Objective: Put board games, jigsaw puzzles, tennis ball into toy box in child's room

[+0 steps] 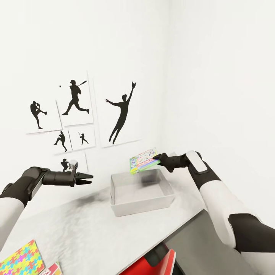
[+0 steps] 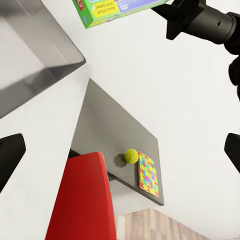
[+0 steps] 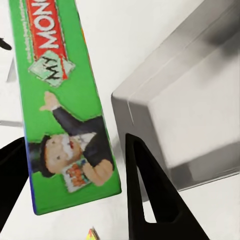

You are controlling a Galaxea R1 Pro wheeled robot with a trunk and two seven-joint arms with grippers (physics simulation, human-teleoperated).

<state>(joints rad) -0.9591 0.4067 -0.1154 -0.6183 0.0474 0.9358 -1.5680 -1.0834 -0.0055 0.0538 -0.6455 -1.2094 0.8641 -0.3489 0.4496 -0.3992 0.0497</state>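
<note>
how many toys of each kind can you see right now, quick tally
board games: 2, one held in the right pincer, one cut off at the picture's edge
jigsaw puzzles: 2
tennis ball: 1
total: 5

The toy box [image 1: 126, 206] is open on top; only the held board game [image 1: 143, 160] hangs over its far rim.

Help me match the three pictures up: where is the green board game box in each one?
Head view: green board game box, right gripper holding it above the toy box.
Left wrist view: box, top edge.
Right wrist view: box, left half.
Shared landmark: the toy box.
</note>
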